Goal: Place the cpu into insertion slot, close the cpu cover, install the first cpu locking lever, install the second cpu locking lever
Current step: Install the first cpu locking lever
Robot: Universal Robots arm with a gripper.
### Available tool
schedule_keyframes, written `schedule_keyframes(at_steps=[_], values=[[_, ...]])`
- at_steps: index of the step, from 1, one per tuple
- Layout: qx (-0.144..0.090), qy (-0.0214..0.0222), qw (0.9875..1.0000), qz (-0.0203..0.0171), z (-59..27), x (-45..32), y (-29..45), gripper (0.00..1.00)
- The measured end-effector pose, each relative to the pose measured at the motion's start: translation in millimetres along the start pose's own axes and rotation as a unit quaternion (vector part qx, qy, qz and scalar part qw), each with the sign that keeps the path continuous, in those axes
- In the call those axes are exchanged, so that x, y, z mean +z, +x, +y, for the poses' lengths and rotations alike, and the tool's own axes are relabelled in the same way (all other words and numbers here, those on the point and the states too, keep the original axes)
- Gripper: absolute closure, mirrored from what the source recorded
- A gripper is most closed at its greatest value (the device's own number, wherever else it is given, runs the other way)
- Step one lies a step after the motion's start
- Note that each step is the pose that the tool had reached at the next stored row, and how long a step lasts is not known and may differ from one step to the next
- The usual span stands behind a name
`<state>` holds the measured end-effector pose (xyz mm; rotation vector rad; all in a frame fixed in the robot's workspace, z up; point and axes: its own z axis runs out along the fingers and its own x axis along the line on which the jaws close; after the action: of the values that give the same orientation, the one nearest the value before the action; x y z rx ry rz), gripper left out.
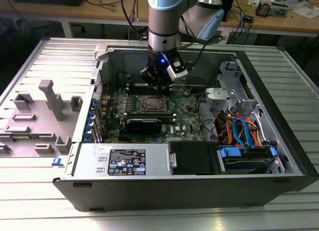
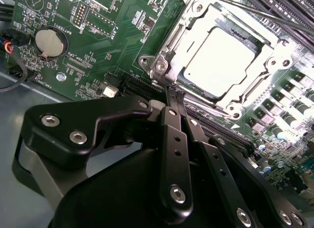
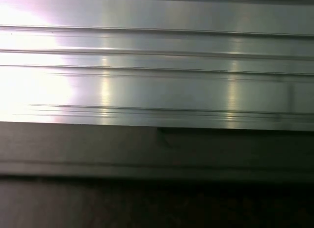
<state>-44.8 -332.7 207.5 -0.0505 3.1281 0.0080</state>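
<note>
The cpu (image 2: 221, 61) lies flat in the insertion slot (image 1: 151, 103) on the green motherboard (image 2: 122, 21), its dull silver top showing. The cpu cover (image 2: 269, 57), a silvery frame, lies down around it. A thin metal lever rod (image 2: 255, 12) runs along one side of the socket. My gripper (image 2: 171, 94) is shut, its black fingers (image 2: 174, 139) pressed together with nothing seen between them. The tips sit just off a corner of the socket. In the exterior view the gripper (image 1: 158, 89) hangs right over the socket's far edge.
The motherboard sits inside an open computer case (image 1: 124, 164). A round coin battery (image 2: 49, 42) lies beside the socket and long black memory slots (image 2: 289, 7) flank it. Drive bays with orange and blue cables (image 1: 241, 131) fill the exterior view's right. Grey fixtures (image 1: 50, 99) stand on the ribbed table.
</note>
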Motion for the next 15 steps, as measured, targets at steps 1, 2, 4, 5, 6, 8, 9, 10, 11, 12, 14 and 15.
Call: schedule_keyframes(at_steps=[1,2,4,5,6,8,9,10,11,12,14,15], values=[[0.000,0.0000,1.0000,0.0000,-0.1,0.1,-0.1,0.89],[0.000,0.0001,1.0000,0.0000,-0.2,0.1,-0.1,0.89],[0.000,0.0002,1.0000,0.0001,-0.3,0.3,0.0,0.89],[0.000,0.0001,1.0000,0.0001,-0.3,0.4,0.0,0.89],[0.000,0.0001,1.0000,0.0000,-0.2,0.7,0.0,0.89],[0.000,0.0001,1.0000,0.0000,-0.2,1.6,-0.1,0.89],[0.000,0.0002,1.0000,0.0001,-0.3,2.1,-0.1,0.89],[0.000,0.0003,1.0000,0.0002,-0.3,2.6,-0.1,0.89],[0.000,0.0003,1.0000,0.0002,-0.3,2.9,-0.1,0.89],[0.000,0.0003,1.0000,0.0002,-0.3,3.3,-0.2,0.89],[0.000,0.0002,1.0000,0.0002,-0.3,3.9,-0.2,0.89],[0.000,0.0002,1.0000,0.0001,-0.3,3.9,-0.2,0.89]])
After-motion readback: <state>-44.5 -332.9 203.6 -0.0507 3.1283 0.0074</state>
